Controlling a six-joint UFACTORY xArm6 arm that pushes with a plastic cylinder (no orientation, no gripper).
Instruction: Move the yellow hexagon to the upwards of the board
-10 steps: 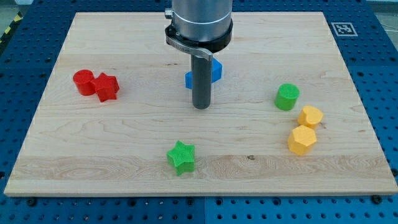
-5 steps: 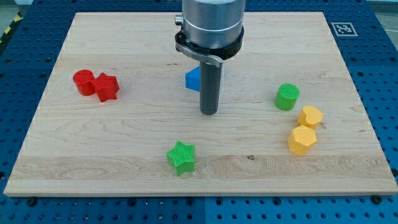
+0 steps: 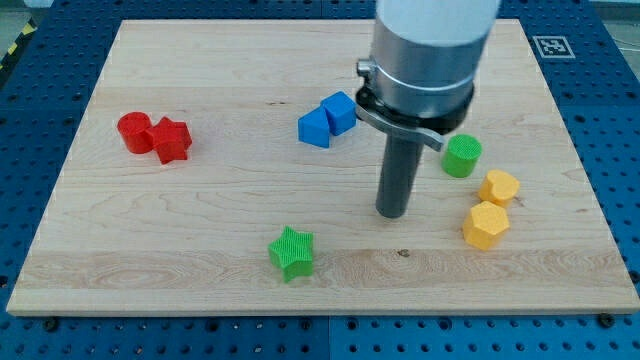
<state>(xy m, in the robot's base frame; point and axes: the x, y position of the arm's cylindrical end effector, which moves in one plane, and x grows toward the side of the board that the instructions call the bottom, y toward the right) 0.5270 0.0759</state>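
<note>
Two yellow blocks lie at the view's right. The larger yellow hexagon [image 3: 486, 224] is the lower one. A smaller yellow block [image 3: 499, 187], shape unclear, sits just above it. My tip [image 3: 392, 213] rests on the wooden board [image 3: 200, 230], left of the yellow hexagon, with a clear gap between them. A green cylinder [image 3: 462, 156] stands up and to the right of my tip, close to the rod.
Two blue blocks [image 3: 326, 119] touch each other left of the rod, near the board's middle. A red cylinder [image 3: 134, 132] and a red star [image 3: 171, 139] touch at the view's left. A green star [image 3: 291, 252] lies near the bottom edge.
My tip has moved right and down, from beside the blue blocks to a spot left of the yellow hexagon. Both blue blocks are now uncovered. No block has moved.
</note>
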